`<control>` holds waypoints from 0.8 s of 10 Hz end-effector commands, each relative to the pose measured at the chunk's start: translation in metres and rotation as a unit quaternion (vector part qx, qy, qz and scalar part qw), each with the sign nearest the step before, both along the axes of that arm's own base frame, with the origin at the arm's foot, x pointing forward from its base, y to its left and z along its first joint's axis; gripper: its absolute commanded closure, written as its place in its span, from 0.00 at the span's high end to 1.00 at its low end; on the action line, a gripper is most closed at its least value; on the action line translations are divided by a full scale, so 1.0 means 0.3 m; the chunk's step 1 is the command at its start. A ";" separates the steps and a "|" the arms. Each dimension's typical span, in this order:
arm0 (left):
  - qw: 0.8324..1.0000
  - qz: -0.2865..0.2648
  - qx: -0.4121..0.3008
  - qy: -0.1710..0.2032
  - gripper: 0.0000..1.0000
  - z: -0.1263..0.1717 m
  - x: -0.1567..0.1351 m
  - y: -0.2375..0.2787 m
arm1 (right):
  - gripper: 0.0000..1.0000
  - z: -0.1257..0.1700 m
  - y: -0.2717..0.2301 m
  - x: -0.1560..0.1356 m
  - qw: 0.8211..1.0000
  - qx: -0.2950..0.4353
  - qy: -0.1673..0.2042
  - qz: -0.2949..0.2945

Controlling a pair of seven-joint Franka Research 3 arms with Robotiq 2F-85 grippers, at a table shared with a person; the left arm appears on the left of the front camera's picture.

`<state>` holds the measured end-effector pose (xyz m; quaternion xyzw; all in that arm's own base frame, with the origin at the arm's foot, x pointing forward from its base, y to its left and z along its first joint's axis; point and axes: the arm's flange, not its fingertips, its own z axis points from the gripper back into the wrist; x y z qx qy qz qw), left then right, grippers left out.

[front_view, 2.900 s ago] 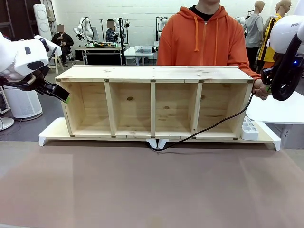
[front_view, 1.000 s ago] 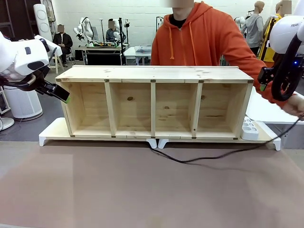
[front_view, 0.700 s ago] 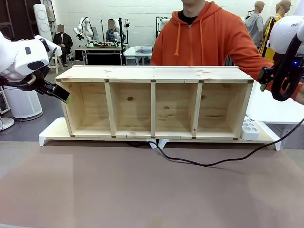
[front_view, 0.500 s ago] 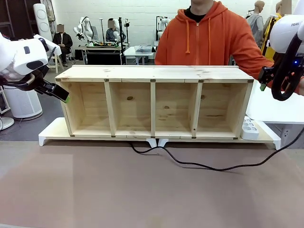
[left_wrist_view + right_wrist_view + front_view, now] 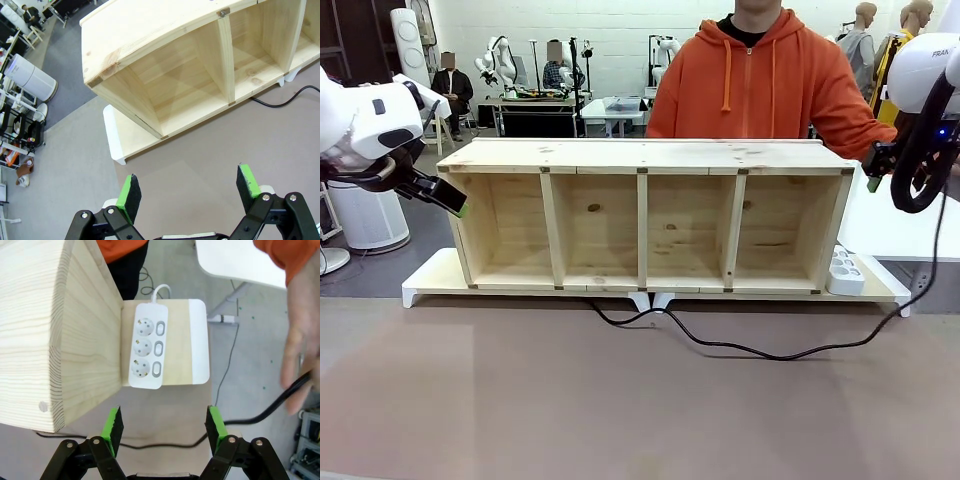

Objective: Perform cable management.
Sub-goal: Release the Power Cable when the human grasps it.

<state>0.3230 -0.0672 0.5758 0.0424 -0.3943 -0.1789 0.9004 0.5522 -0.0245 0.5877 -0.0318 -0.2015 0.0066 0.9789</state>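
Observation:
The black cable [image 5: 750, 351] comes out from under the wooden shelf [image 5: 645, 155], sags across the table in front of it and climbs at the right edge. In the right wrist view a person's hand [image 5: 300, 350] holds the cable [image 5: 272, 409] just right of the white power strip [image 5: 147, 352]. My right gripper [image 5: 165, 427] hangs open above that strip, beside the shelf's end, with nothing between its fingers. By the shelf's left end, my left gripper [image 5: 189, 190] is open and empty, with a bend of the cable [image 5: 275, 106] far off on the table.
The shelf stands on a low white platform [image 5: 430, 275] at the table's far side. The person in an orange hoodie [image 5: 760, 85] stands behind it. A white side table [image 5: 895, 230] is at the right. The brown tabletop [image 5: 570, 400] lies bare in front except for the cable.
The person's hand has drawn the cable out to the right; it now lies slack on the table in front of the shelf instead of crossing the right compartment. Both arms stayed still.

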 end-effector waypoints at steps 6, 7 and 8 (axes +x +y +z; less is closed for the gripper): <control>1.000 -0.001 -0.002 0.001 1.00 -0.001 0.001 0.005 | 0.85 0.000 -0.001 0.000 1.000 0.002 0.000 -0.001; 1.000 -0.001 -0.002 0.001 1.00 -0.001 0.001 0.005 | 0.85 0.000 -0.001 0.000 1.000 0.002 0.000 -0.001; 1.000 -0.001 -0.002 0.001 1.00 -0.001 0.001 0.005 | 0.85 0.000 -0.001 0.000 1.000 0.002 0.000 -0.001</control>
